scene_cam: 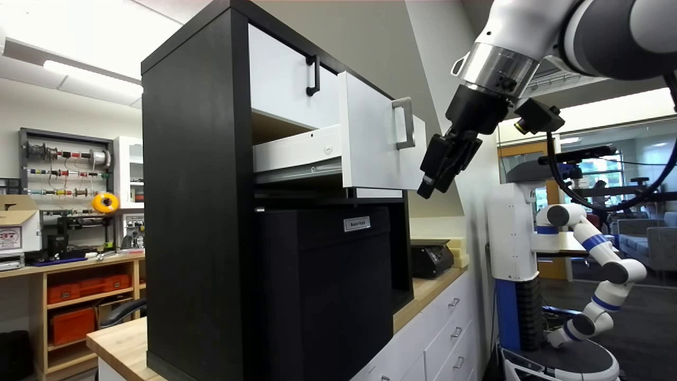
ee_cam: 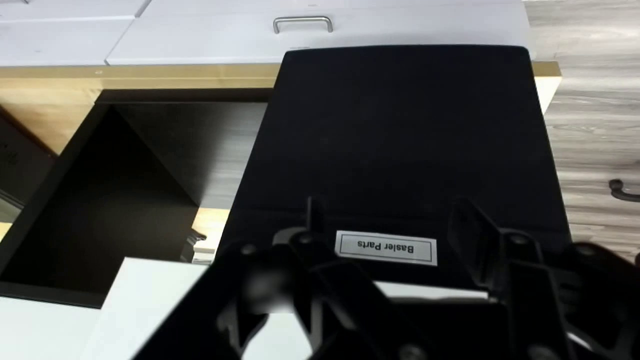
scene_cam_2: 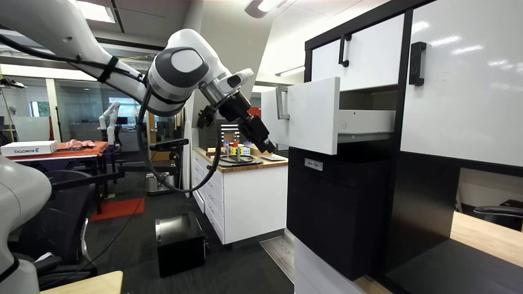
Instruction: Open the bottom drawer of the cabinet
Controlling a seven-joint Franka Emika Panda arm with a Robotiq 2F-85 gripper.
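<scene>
The bottom drawer (scene_cam: 370, 132) is a wide white front with a silver bar handle (scene_cam: 406, 123). It stands pulled out of the black cabinet (scene_cam: 190, 211), with its white side and metal rail showing. In an exterior view the drawer (scene_cam_2: 312, 116), its handle (scene_cam_2: 282, 102) and the cabinet (scene_cam_2: 425, 200) also show. My gripper (scene_cam: 429, 185) points down, in front of the drawer front and lower than the handle, and looks apart from both. It also shows there (scene_cam_2: 267, 146). In the wrist view my gripper (ee_cam: 387, 222) has its fingers apart and empty; the drawer front (ee_cam: 150, 295) is partly covered and the handle is hidden.
A black box labelled Basler Parts (ee_cam: 410, 140) sticks out below the drawer, also in both exterior views (scene_cam: 338, 275) (scene_cam_2: 335, 212). A white front with a black handle (scene_cam: 285, 74) is above the drawer. A wooden counter (ee_cam: 215, 75) with white drawers runs beneath the cabinet.
</scene>
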